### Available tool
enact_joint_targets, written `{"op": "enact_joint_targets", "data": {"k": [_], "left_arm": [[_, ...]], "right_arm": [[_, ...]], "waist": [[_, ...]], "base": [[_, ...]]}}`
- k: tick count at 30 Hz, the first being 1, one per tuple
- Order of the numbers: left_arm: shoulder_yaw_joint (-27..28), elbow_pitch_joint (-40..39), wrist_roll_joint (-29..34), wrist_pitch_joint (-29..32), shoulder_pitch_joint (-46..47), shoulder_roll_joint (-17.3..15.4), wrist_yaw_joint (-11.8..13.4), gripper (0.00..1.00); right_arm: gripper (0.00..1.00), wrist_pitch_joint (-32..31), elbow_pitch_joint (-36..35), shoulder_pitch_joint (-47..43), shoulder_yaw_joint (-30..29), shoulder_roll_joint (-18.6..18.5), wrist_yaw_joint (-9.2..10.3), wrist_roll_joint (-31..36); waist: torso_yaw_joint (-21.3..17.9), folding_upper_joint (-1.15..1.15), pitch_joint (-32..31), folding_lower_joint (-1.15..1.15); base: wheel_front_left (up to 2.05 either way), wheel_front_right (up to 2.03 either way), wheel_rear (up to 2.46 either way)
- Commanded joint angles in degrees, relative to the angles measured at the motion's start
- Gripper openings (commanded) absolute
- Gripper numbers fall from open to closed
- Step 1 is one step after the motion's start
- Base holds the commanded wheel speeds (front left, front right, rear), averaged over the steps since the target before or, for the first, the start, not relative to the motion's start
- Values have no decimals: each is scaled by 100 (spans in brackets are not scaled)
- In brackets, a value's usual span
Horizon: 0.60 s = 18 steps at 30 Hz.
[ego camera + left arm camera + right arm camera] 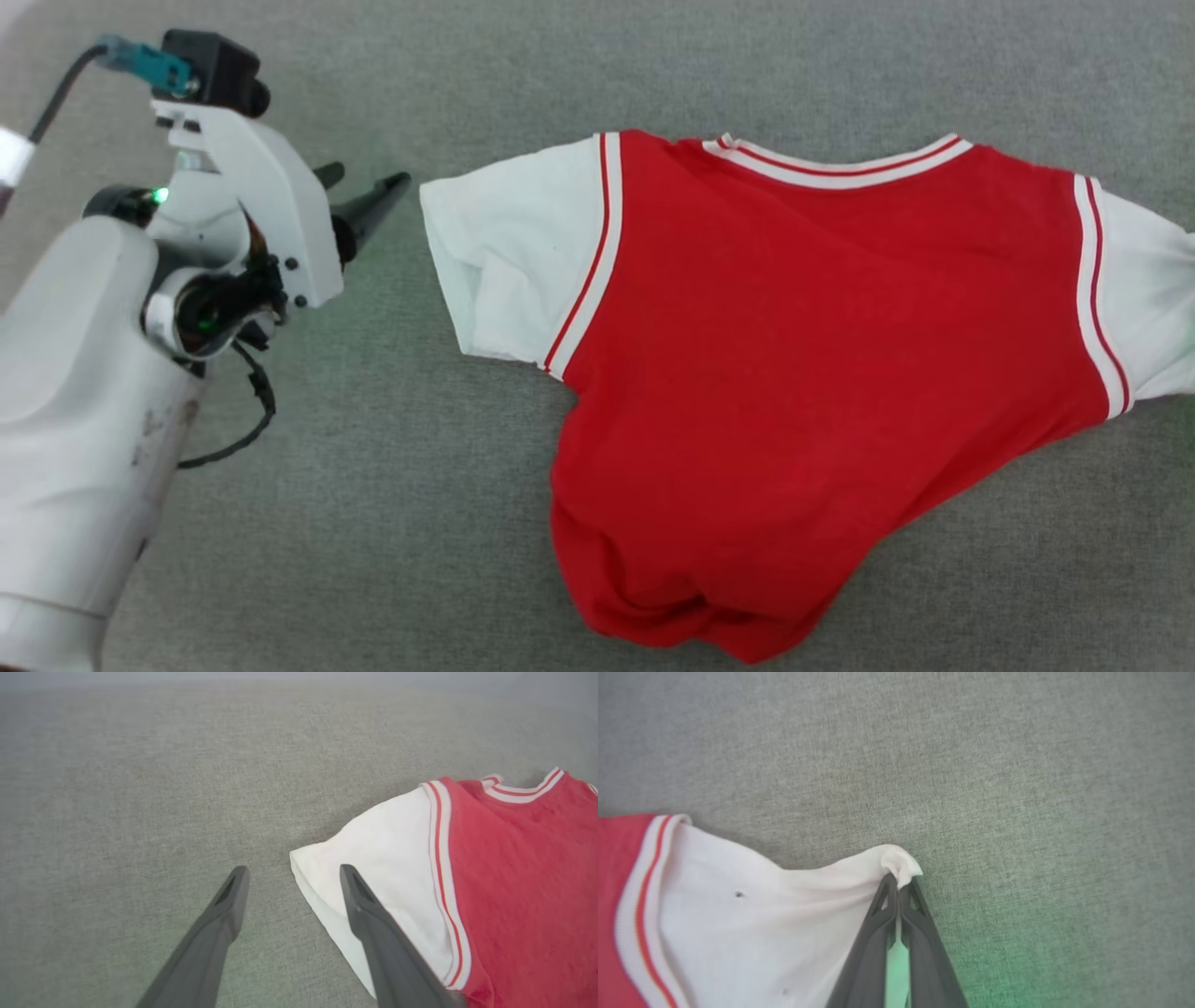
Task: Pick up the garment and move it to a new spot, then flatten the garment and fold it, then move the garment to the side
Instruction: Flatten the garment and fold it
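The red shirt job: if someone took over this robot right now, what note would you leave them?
The left claw is open beside the shirt, near its white left sleeve.
The right claw is shut on the tip of the right sleeve.
The shirt lies spread on the grey surface, hem bunched.
Done: mostly laid out.
Left: smooth the hem, fold, move aside.
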<state>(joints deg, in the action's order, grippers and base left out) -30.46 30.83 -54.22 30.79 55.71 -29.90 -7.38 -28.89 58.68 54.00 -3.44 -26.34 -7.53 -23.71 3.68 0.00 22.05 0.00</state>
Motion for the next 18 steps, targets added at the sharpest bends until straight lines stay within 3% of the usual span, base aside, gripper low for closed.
{"op": "enact_joint_targets", "data": {"k": [1, 18], "left_arm": [[-84, 106, -57, 35, 87, 48, -13, 100], [-1214, 1210, -620, -266, 771, 377, -12, 100]], "right_arm": [[0, -21, 113, -112, 57, 77, 8, -6], [0, 63, 204, -10, 309, 38, 10, -119]], "waist": [[-64, 0, 121, 0], [-32, 0, 289, 0]], "base": [[0, 0, 0], [0, 0, 0]]}}
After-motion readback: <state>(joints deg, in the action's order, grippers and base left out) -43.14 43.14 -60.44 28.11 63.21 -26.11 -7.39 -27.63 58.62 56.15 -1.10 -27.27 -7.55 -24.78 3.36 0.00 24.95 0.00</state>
